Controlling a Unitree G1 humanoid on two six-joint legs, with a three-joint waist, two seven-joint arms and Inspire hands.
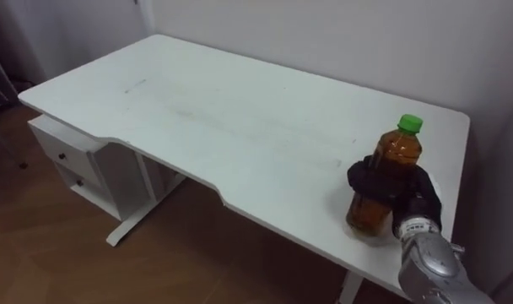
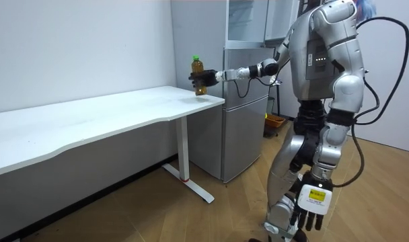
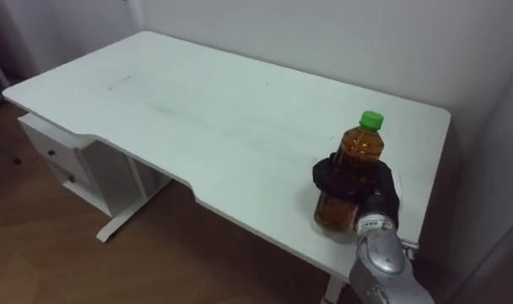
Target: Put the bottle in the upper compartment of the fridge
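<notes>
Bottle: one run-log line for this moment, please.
bottle upright at table corner | right hand fingers curled round bottle | left hand open, hanging at side

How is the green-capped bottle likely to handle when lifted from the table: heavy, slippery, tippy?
The bottle looks nearly full of brown liquid, so probably heavy for its size. Tall on a narrow base, it may tip if nudged high. Its smooth plastic could slip, though the right hand wraps its middle. The left hand hangs idle.

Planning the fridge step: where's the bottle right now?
In the eye views, the bottle is at the table's right end, gripped by the right hand; the fridge is beside that end.
</notes>
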